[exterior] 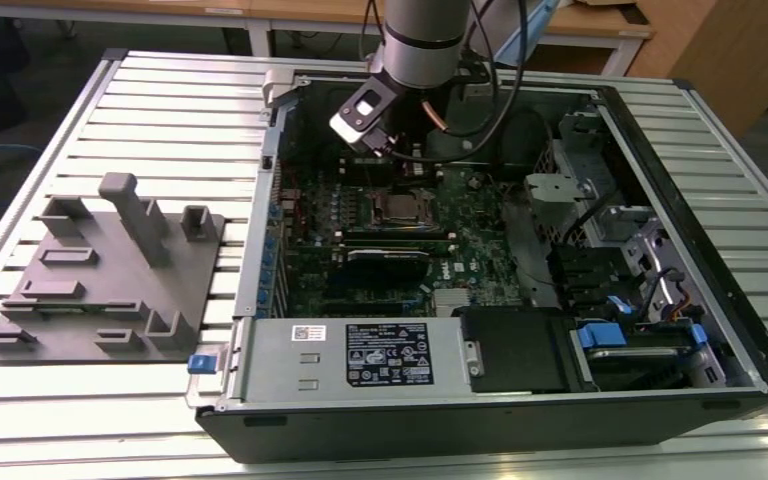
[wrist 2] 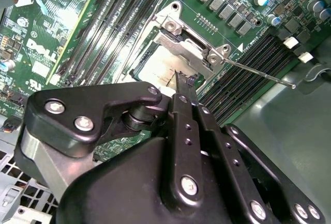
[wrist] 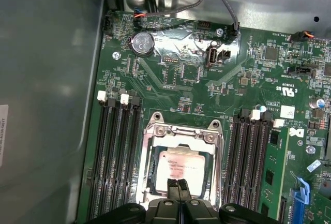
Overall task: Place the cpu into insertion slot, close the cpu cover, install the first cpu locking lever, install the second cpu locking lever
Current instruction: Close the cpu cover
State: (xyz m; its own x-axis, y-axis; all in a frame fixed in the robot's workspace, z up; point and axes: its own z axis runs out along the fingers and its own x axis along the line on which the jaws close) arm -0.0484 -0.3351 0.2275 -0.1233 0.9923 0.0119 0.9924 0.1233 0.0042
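On the worktop (exterior: pixel 37 420), a grey parts fixture (exterior: pixel 97 275) sits to the exterior view's left of the insertion slot (exterior: pixel 376 208). In the slot itself, the cpu (wrist: pixel 178 164) lies flat, the cpu cover (wrist: pixel 183 135) framed around it. The pincer (wrist: pixel 179 183) is poised right over the slot's edge, tips pressed together. A thin locking lever (wrist 2: pixel 258 72) juts out beside the slot.

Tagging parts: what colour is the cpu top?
The cpu top is dull silvery-grey with faint print; the first wrist view shows it best.
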